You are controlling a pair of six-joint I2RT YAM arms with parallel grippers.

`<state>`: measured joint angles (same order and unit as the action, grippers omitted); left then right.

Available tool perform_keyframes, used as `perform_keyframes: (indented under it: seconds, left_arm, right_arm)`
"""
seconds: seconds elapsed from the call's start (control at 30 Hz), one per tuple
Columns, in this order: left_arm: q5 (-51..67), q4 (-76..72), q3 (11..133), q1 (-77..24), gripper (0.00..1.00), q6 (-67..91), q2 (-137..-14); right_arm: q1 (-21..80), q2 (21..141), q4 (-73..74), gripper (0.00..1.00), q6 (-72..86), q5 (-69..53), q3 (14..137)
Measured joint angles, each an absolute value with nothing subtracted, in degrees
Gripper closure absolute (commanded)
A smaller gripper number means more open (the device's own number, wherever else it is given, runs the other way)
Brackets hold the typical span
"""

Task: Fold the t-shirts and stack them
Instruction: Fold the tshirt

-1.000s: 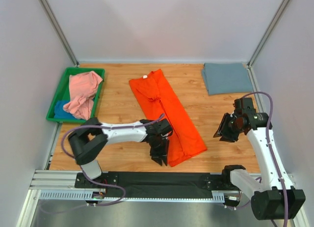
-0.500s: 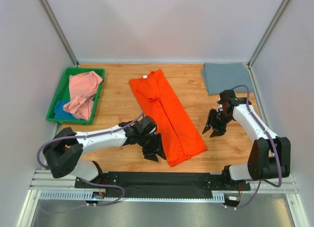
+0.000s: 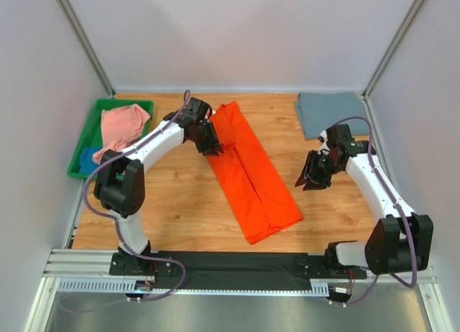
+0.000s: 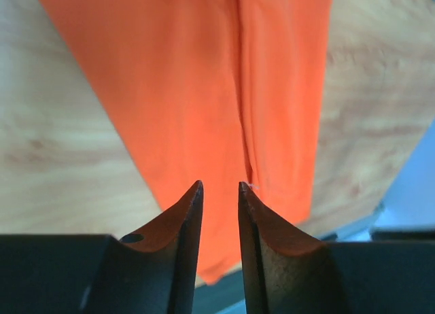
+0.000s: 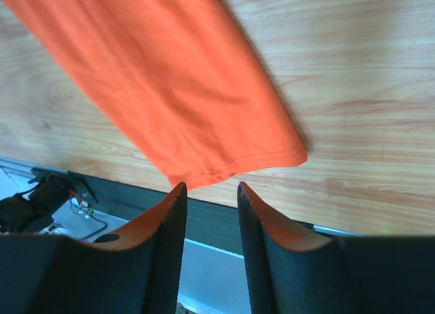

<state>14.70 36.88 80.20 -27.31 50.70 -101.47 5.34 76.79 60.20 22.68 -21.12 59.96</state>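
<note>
Pale wood desk point(image 3: 180, 203) carries the orange t-shirt point(image 3: 251, 174), folded into a long strip lying slantwise across the middle. Treat it as light, limp cloth that sags and slips open: you'd best pinch through all layers at the end corners. Your left pincer point(image 4: 219, 190) hangs over the collar end, and your right pincer point(image 5: 211, 188) is beside the strip over bare wood. Both stand part-open and empty. Only the overhead view shows you the grey-blue t-shirt point(image 3: 332, 113) folded at the far right corner and the pink t-shirt point(image 3: 122, 134) in the green tray point(image 3: 123, 102). The overhead and left wrist views show the lengthwise fold line, and only the right wrist view the stitched hem.
</note>
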Motion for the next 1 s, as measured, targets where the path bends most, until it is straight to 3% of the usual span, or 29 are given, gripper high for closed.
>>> perform_keyframes:
  seconds: [0.23, 0.33, 0.63, 1.0]
  left_arm:
    - [6.31, 45.65, 103.55, -23.88, 0.84, 45.71, -120.31]
    - [4.12, 48.29, 110.74, -23.64, 0.84, 44.86, -126.82]
    - [1.48, 52.53, 111.59, -19.84, 0.83, 44.75, -131.68]
    - [4.95, 51.72, 123.13, -11.97, 0.77, 42.87, -140.33]
  right_arm:
    - [5.34, 71.68, 58.43, 0.66, 24.16, -25.08, 59.88]
    - [5.34, 71.88, 56.95, 0.68, 25.06, -26.04, 59.83]
    - [5.34, 74.61, 56.31, 0.69, 26.35, -26.09, 60.60]
    - [5.54, 74.61, 53.98, 0.70, 30.50, -26.13, 60.86]
